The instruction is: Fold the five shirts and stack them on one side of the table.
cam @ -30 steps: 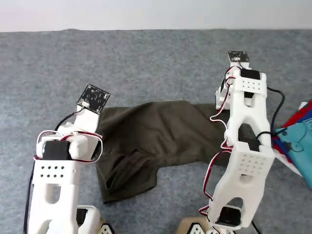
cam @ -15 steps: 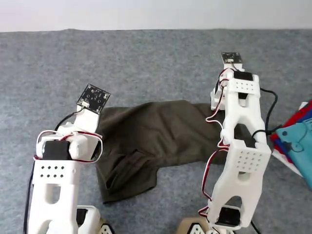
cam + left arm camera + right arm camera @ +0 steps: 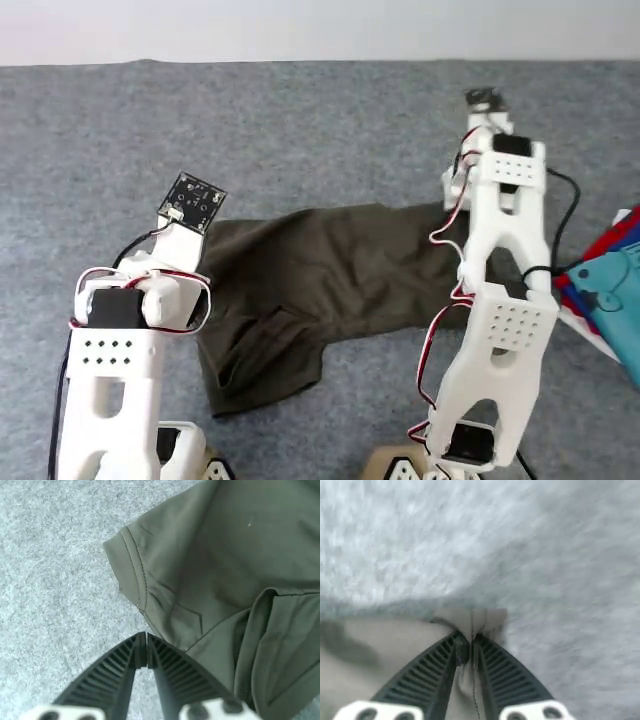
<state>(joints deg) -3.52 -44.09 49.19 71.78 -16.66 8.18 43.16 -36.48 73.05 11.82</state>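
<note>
On the grey table: one olive shirt, pinched at an edge

In the middle of the grey table (image 3: 300,120) lies the olive shirt (image 3: 330,270), spread crosswise between the two arms, rumpled and partly doubled over at the end nearest the left arm (image 3: 120,340). The right arm (image 3: 500,300) stands stretched out over the shirt's other end. Its own camera shows the right gripper (image 3: 470,646) with both jaws drawn tight together on a small fold of cloth at the shirt's edge, with bare table just past it.

The left gripper (image 3: 146,642) is pressed closed too, tips touching, but with nothing between them. It hangs over the table just beside the shirt's sleeve (image 3: 132,575), whose stitched hem lies flat and slightly creased near the tips; whether the tips touch the hem I cannot tell.

At the table's right edge, well apart from the olive shirt, sits a heap of teal, red and white cloth (image 3: 610,290)
</note>
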